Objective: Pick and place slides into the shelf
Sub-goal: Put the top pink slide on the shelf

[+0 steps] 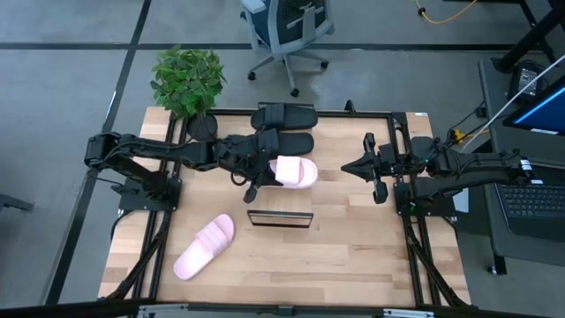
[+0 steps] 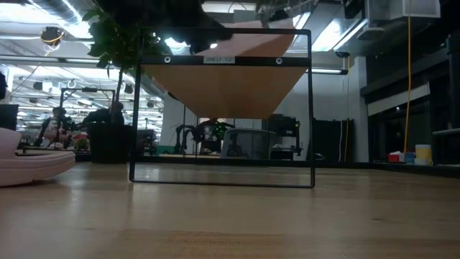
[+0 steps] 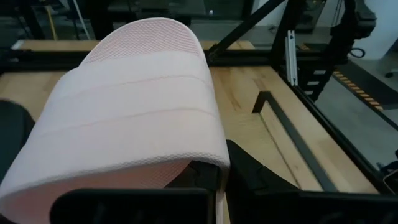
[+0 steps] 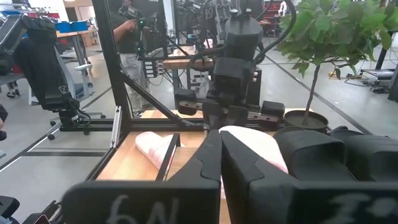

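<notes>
Left gripper (image 1: 265, 174) is clamping a pink slide (image 1: 296, 172) beside the black pair (image 1: 284, 129); being light, soft foam, it grips best at its edge. Right gripper (image 1: 351, 166) is waiting closed.

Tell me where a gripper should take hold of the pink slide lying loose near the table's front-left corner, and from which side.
Grip the loose pink slide across its wide strap, coming straight down from above. It lies flat and diagonal with nothing beside it, so the raised strap is probably the easiest part to pinch. The left gripper already holds the other pink slide.
</notes>
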